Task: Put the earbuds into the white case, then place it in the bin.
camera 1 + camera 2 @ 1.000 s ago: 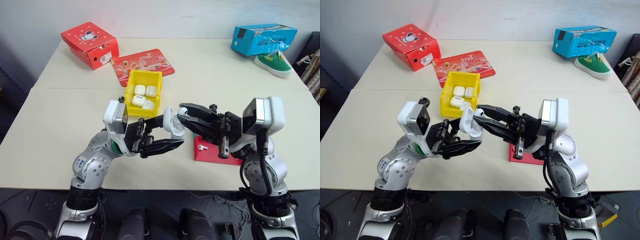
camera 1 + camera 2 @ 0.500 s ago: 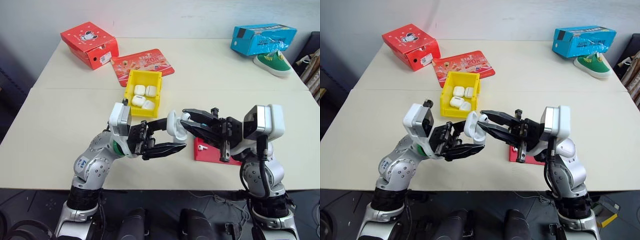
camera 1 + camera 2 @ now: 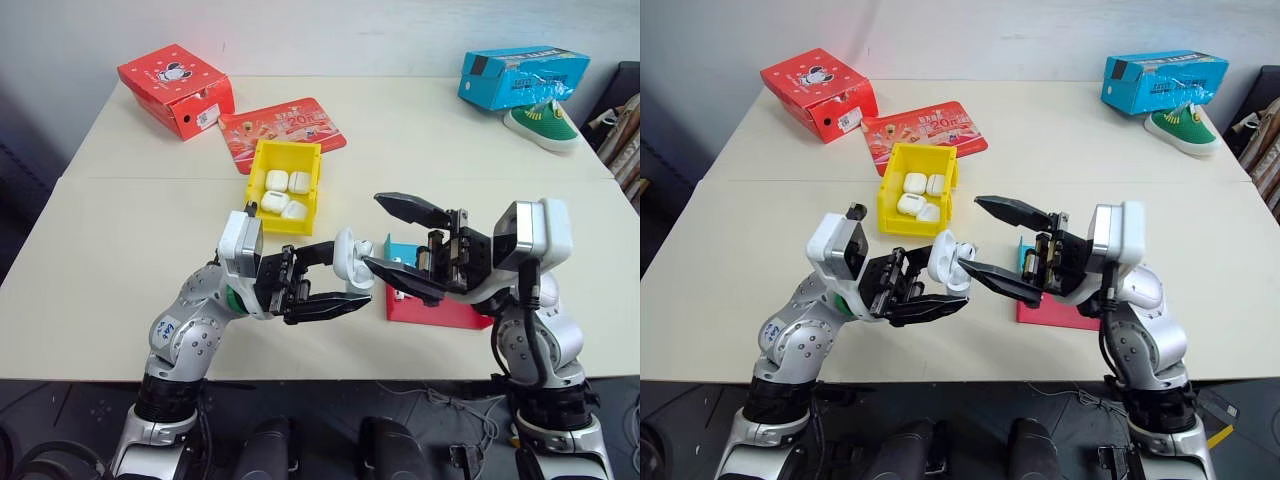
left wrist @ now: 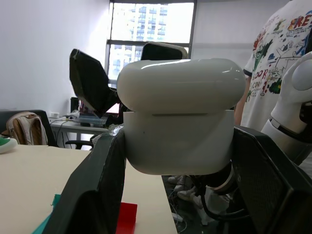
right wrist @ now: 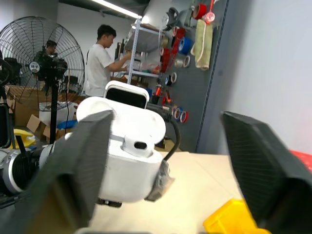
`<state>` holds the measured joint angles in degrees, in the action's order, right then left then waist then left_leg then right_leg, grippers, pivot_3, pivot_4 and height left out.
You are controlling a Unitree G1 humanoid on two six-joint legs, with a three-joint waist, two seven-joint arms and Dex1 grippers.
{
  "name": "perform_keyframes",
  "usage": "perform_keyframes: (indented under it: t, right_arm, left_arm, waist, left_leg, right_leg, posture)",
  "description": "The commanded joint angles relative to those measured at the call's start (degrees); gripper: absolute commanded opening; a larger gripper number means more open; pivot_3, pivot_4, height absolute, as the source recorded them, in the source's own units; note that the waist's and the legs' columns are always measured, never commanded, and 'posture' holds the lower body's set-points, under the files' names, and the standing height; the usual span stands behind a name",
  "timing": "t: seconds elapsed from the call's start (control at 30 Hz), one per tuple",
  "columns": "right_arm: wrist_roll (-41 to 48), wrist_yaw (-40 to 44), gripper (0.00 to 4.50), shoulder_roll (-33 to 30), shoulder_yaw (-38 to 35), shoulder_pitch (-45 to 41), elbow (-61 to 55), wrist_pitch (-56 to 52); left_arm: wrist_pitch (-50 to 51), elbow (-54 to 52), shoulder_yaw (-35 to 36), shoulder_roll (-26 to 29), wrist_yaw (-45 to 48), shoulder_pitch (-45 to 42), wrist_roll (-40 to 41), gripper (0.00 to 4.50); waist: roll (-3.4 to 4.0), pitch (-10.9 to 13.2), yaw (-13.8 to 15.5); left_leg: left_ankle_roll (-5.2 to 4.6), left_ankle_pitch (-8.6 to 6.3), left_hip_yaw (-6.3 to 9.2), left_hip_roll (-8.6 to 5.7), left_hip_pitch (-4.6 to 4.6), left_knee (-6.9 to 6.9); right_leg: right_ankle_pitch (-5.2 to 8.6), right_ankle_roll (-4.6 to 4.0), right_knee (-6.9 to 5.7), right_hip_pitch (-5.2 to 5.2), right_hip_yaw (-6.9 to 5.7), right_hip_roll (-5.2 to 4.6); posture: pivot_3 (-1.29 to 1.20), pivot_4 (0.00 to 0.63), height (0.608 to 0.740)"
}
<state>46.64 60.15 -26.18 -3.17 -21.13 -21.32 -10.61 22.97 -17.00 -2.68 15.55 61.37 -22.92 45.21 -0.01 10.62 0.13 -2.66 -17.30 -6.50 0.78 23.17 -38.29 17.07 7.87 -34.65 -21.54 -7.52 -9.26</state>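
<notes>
My left gripper [image 3: 351,273] is shut on the white case [image 3: 350,260], held above the table's front middle. In the left wrist view the case [image 4: 180,117] sits between both pads with its lid on top. My right gripper [image 3: 372,232] faces it from the right, open wide, one finger toward the back and the other's tip close by the case, touching nothing. The right wrist view shows the case [image 5: 131,146] between its spread fingers [image 5: 78,161]. A small white earbud [image 3: 399,293] lies on the red-and-blue tray [image 3: 445,312]. The yellow bin [image 3: 258,178] stands behind, with several white cases inside.
A red cardboard box [image 3: 176,88] and a red printed tray [image 3: 282,125] lie at the back left. A blue box [image 3: 520,77] and a green shoe [image 3: 541,126] sit at the back right. A person [image 4: 273,63] stands beyond the table.
My right gripper has opened wide and let go of the earbud in the case. The left gripper keeps its hold on the case in the same place.
</notes>
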Motion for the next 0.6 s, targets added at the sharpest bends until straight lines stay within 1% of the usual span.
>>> perform_keyframes:
  t: [0.03,0.1,0.2,0.27,0.3,0.33,0.37,0.43,0.5,0.6]
  right_arm:
    - [4.1,-2.1,4.49,-4.1,-4.7,1.5,-3.8,-4.4]
    - [5.3,-2.4,4.49,-8.8,-11.0,4.7,-3.7,-6.2]
    - [2.9,-0.4,4.49,-15.0,-20.3,12.1,0.4,-5.7]
    - [-1.0,2.5,4.49,-18.6,-26.2,18.0,6.9,-3.2]
    - [-4.0,4.0,4.49,-20.1,-28.7,20.5,11.4,-0.3]
    - [-9.1,5.4,4.49,-22.3,-30.8,23.5,18.5,4.7]
    - [-12.4,6.3,4.49,-23.8,-31.9,25.2,23.6,8.3]
    - [-19.5,4.4,4.49,-26.4,-32.4,27.8,32.3,14.7]
    - [-22.9,3.7,4.49,-28.7,-31.2,29.1,35.9,15.1]
    - [-27.5,0.7,4.49,-29.5,-29.2,28.2,37.7,16.8]
  left_arm:
    - [-2.2,-3.0,0.9,-0.4,-0.5,0.3,0.7,2.78]
    - [-2.7,-2.9,1.7,0.8,-0.1,1.9,0.4,2.78]
    - [-3.7,-2.7,3.1,2.7,0.2,4.3,-0.1,2.78]
    - [-4.7,-2.4,3.8,3.9,0.5,6.1,-0.9,2.78]
    - [-5.0,-2.2,4.3,4.3,0.4,6.9,-1.0,2.78]
    - [-5.2,-2.2,4.7,4.7,0.3,7.9,-1.0,2.78]
    - [-5.4,-2.2,4.9,5.0,0.2,8.5,-1.0,2.78]
    - [-5.8,-2.2,5.2,5.3,-0.1,9.4,-1.0,2.78]
    - [-6.1,-2.2,5.3,5.6,-0.2,9.9,-1.1,2.78]
    - [-6.4,-2.1,5.5,5.7,-0.5,10.1,-1.1,2.78]
  waist:
    - [0.00,0.0,0.0]
    - [0.00,0.0,0.2]
    - [-0.01,0.0,0.9]
    - [0.00,0.0,1.2]
    - [0.00,0.0,1.5]
    - [-0.02,0.0,1.6]
    - [-0.02,0.0,1.7]
    - [-0.01,0.0,1.5]
    - [0.00,0.0,1.2]
    - [0.06,0.0,0.0]
  left_leg:
    - [0.00,0.00,0.01,0.00,0.00,0.00]
    - [-0.01,0.00,0.03,0.00,0.01,0.01]
    - [-0.04,-0.03,0.01,-0.04,0.01,0.05]
    - [-0.06,-0.04,-0.01,-0.04,0.01,0.04]
    - [-0.08,-0.04,-0.06,-0.04,0.00,0.03]
    - [-0.10,-0.05,-0.05,-0.06,-0.02,0.03]
    - [-0.13,-0.06,-0.05,-0.07,-0.01,0.01]
    - [-0.20,-0.05,-0.11,-0.15,-0.01,0.02]
    - [-0.21,-0.04,-0.21,-0.11,-0.04,0.03]
    - [-0.11,0.01,-0.34,0.01,-0.19,0.10]
  right_leg:
    - [0.00,0.00,0.00,0.00,0.00,-0.01]
    - [0.00,0.00,0.04,0.02,-0.02,-0.02]
    - [0.00,0.00,0.16,0.05,-0.04,-0.05]
    - [0.00,0.00,0.17,0.06,-0.05,-0.04]
    - [0.00,0.01,0.17,0.05,-0.02,-0.05]
    - [0.00,0.01,0.19,0.09,-0.03,-0.05]
    - [-0.01,0.02,0.21,0.12,-0.03,-0.06]
    - [-0.03,0.06,0.24,0.12,0.02,-0.10]
    - [-0.05,0.10,0.39,0.09,0.06,-0.10]
    - [-0.05,0.10,0.44,0.07,0.09,-0.10]
  posture:
    - [0.00,0.150,0.740]
    - [0.00,0.150,0.740]
    - [0.00,0.150,0.740]
    - [0.00,0.150,0.740]
    - [0.00,0.150,0.740]
    - [0.00,0.150,0.740]
    - [0.00,0.150,0.740]
    - [0.00,0.150,0.740]
    - [0.00,0.150,0.740]
    - [0.00,0.150,0.740]
